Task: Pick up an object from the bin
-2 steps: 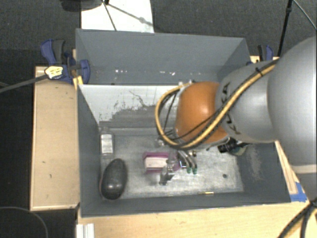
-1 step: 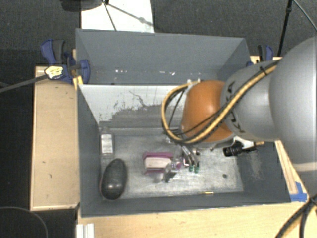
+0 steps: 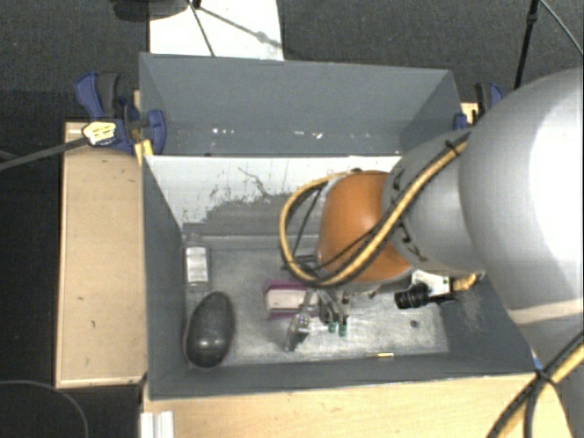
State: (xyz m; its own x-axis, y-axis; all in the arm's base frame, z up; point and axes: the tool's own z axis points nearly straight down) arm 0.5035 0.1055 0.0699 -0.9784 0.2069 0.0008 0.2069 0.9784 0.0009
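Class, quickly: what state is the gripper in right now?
Gripper: open or shut cannot be told; it sits low beside a small purple-and-white object.

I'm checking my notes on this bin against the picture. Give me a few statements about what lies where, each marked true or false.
1. A dark oval lies near the left wall of the bin. True.
2. The gripper is over that oval. False: it is mid-bin, beside a purple block.
3. A pale small block lies beyond the oval, by the left wall. True.
4. The purple block rests on the oval. False: they lie apart.
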